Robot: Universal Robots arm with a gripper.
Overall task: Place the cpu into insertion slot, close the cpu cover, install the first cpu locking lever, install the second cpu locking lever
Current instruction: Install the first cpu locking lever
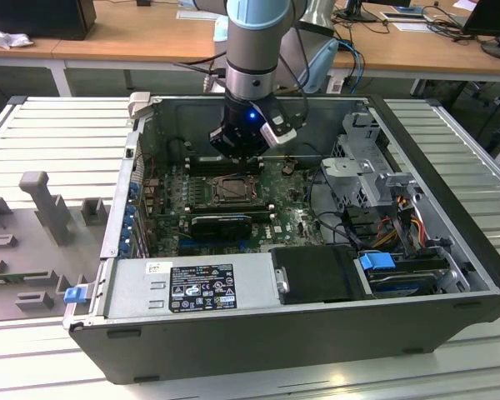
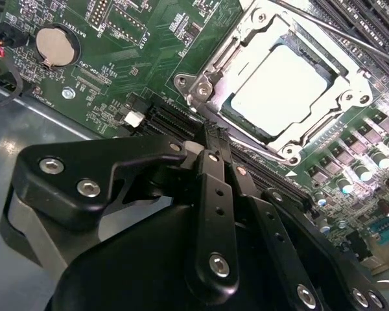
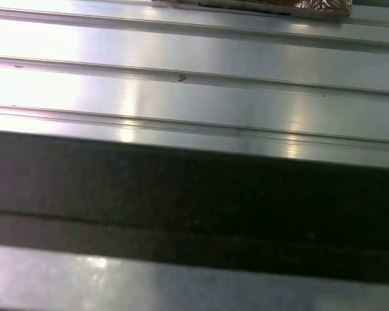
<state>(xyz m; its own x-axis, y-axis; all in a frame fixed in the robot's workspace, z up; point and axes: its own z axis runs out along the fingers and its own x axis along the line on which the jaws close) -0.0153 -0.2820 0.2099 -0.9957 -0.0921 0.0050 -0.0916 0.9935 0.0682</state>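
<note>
The cpu (image 2: 279, 87) lies flat in the insertion slot (image 1: 233, 190) on the green motherboard, its pale metal top showing through the window of the cpu cover (image 2: 215, 70). The cover's silvery frame lies down over the chip's edges. A thin metal lever rod (image 2: 337, 29) runs along one side of the socket, next to the memory slots. My gripper (image 2: 212, 134) hangs just beside the socket, above the long black slots, with its black fingers (image 2: 211, 175) pressed together and nothing between them. In the exterior view the gripper (image 1: 237, 152) hovers just behind the socket.
The open computer case's walls (image 1: 137, 167) surround the board. A long black card (image 1: 221, 223) sits in front of the socket, with the power supply (image 1: 192, 287) nearer still. A drive cage (image 1: 358, 167) and cables are at the exterior view's right. A coin battery (image 2: 54, 45) sits on the board.
</note>
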